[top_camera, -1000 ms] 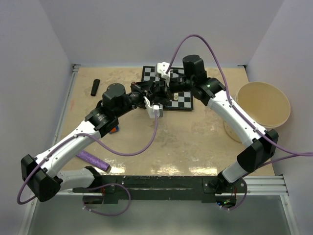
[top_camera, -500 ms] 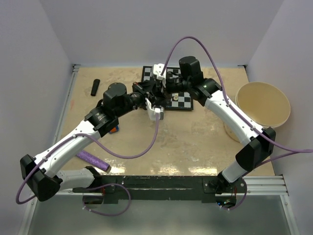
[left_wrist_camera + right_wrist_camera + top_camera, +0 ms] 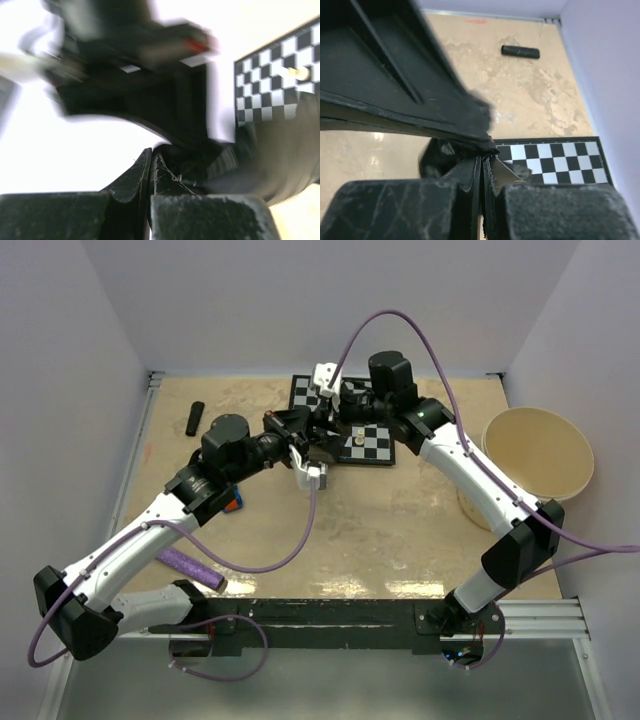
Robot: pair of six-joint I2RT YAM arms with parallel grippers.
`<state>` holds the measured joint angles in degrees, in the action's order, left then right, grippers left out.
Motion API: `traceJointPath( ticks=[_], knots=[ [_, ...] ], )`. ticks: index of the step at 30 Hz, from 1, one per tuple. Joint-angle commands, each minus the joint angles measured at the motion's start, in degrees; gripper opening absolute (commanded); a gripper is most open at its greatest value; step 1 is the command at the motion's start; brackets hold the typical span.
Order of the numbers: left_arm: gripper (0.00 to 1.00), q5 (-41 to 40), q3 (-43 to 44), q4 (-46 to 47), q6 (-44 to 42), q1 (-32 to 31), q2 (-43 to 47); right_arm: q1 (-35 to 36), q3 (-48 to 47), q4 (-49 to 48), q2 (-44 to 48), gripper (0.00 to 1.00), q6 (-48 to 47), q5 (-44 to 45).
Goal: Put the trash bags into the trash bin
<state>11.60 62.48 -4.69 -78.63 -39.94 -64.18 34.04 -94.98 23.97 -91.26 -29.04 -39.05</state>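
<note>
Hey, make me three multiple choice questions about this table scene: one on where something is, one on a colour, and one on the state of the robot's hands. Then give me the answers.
1. Where does the trash bin stand?
A) in the table's middle
B) at the right edge of the table
C) at its far left corner

2. What colour is the roll at the near left?
A) green
B) yellow
C) purple

3. How are the left hand and right hand?
A) both shut
B) both wide open
C) only the left open

Answers:
1. B, the top view shows it far right.
2. C, it looks purple from above.
3. A, each wrist view shows its fingers pressed together.
</note>
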Motion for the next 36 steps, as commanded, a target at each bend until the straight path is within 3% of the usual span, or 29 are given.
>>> traceJointPath(
  ticks=[1,7,10,15,21,27,30,36],
  knots=[
    [0.0,-1.0,5.8,6.7,1.6,0.4,-4.4,2.9,0.9,1.5,0.6,0.0,-2.8,-1.6],
    [0.0,1.0,0.8,0.0,1.3,1.2,-4.0,1.4,-5.7,-0.4,1.8,0.0,0.3,-4.8],
    [0.0,3.7,-0.4,-5.3,0.8,0.7,-1.6,0.5,-6.4,-3.0,0.8,0.0,1.4,0.4],
    [0.0,4.1,2.1,-4.5,0.3,0.3,0.0,0.3,-1.5,-2.9,-1.3,0.0,-1.8,8.9],
    [0.0,0.0,4.6,2.8,1.2,1.4,-4.4,1.5,1.2,-1.3,1.0,0.0,-0.8,0.4],
    [0.0,-0.4,2.0,7.7,2.3,3.4,-6.7,1.1,-3.2,1.4,2.1,0.0,0.2,-7.3],
    [0.0,1.3,0.1,2.8,1.9,3.5,-4.6,0.9,-4.7,-2.4,1.8,0.0,2.9,-3.2],
    [0.0,5.2,0.6,-3.1,-1.3,3.3,-0.2,0.9,-1.0,-3.7,-1.5,0.0,-0.4,14.3]
  ],
)
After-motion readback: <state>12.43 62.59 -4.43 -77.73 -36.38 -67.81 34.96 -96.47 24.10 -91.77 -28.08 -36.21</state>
